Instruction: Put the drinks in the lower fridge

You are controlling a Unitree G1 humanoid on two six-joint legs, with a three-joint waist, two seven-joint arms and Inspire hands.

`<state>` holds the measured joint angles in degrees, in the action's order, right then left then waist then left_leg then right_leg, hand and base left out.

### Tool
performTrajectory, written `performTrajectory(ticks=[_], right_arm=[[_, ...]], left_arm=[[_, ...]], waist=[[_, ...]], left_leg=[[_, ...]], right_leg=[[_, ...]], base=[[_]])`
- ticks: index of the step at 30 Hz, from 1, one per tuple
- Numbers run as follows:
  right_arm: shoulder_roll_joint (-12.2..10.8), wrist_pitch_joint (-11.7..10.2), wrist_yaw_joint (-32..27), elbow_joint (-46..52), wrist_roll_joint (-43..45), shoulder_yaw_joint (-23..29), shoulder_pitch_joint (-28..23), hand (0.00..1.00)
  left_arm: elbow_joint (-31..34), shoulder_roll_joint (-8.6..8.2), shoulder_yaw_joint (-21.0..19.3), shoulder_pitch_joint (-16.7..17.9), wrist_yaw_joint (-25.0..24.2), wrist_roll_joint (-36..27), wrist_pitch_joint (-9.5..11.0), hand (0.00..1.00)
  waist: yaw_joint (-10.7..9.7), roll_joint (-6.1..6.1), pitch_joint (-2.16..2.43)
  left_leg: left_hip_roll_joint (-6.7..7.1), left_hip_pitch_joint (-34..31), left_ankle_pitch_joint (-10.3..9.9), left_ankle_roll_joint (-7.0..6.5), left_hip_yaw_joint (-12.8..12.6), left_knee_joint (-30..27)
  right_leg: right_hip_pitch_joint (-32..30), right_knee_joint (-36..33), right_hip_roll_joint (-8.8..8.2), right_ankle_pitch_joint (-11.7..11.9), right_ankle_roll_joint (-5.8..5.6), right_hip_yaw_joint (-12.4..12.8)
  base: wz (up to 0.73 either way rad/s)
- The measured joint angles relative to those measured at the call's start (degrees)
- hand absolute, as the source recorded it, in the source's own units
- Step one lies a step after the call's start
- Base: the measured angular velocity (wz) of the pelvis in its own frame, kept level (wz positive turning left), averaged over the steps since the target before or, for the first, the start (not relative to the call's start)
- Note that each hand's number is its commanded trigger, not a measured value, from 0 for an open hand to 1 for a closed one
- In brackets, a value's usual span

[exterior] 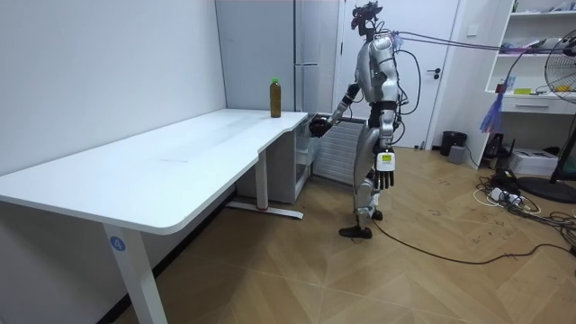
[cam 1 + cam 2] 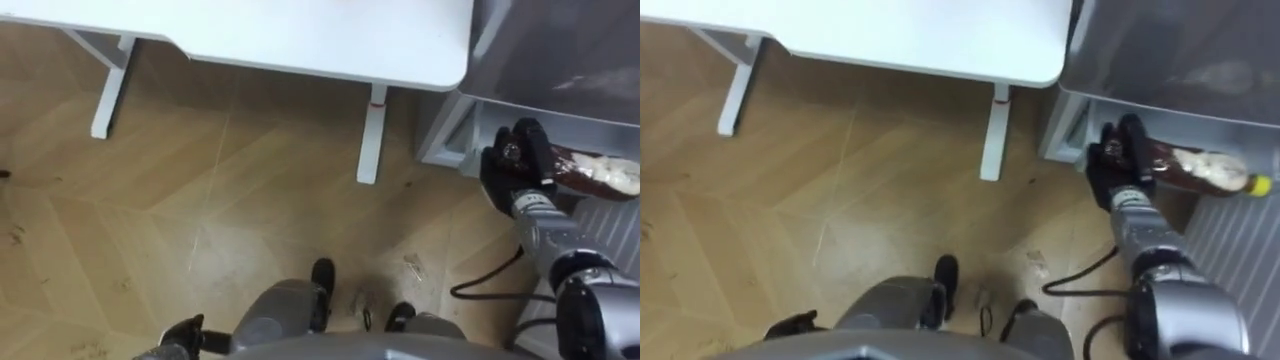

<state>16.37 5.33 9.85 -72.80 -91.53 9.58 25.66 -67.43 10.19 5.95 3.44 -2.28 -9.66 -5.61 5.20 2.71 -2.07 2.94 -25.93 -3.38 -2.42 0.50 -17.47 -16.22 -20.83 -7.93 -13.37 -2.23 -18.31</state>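
Fingers (image 2: pixel 1132 138) of the right hand (image 2: pixel 1118 172) clamp a brown-drink bottle (image 2: pixel 1202 168) lying sideways at the fridge's lower compartment (image 2: pixel 1074 126).

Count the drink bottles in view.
2. A green-capped brown bottle stands on the white table; a yellow-capped brown bottle is gripped in the right hand by the fridge. Others may be hidden.

Bright, even indoor light fills the room. The white tabletop (image 2: pixel 300 30) looks nearly washed out from above, a soft shadow lies on the wooden floor (image 2: pixel 200 200) beneath it, and the grey fridge front (image 2: pixel 570 50) carries a faint sheen.
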Motion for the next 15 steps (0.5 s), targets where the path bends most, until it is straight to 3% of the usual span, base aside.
performTrajectory(ticks=[5, 9, 15], right_arm=[[3.8, 0.6, -1.7, -1.2, 0.6, -0.1, 3.1, 1.0], [4.1, 1.0, -3.8, -1.2, 0.6, 0.6, 6.5, 1.0], [5.7, 1.0, -5.7, -1.3, 0.6, 0.8, 9.1, 1.0]], left_arm=[[-0.2, 0.54, 1.1, -2.3, 0.6, -2.5, 2.0, 0.0], [-0.3, 1.19, 1.0, -3.1, 1.7, -5.7, 3.1, 0.0], [-0.3, 2.3, 1.2, -3.0, 1.9, -6.0, 3.1, 0.0]], waist=[[1.4, -0.55, -0.45], [1.0, -2.05, -1.37], [0.1, -2.43, -1.51]], left_leg=[[0.57, -2.5, 1.1, -0.29, -0.5, 0.0], [0.95, -5.4, 2.3, -0.48, -1.1, 0.1], [1.68, -9.2, 3.6, -0.59, -0.4, -0.3]], right_leg=[[-4.3, -3.5, -1.14, -0.8, 0.12, 1.1], [-9.3, -7.5, -2.55, -2.2, 0.19, 2.0], [-13.4, -9.7, -3.24, -2.4, 0.39, 1.4]], base=[[-0.03], [0.02], [0.11]])
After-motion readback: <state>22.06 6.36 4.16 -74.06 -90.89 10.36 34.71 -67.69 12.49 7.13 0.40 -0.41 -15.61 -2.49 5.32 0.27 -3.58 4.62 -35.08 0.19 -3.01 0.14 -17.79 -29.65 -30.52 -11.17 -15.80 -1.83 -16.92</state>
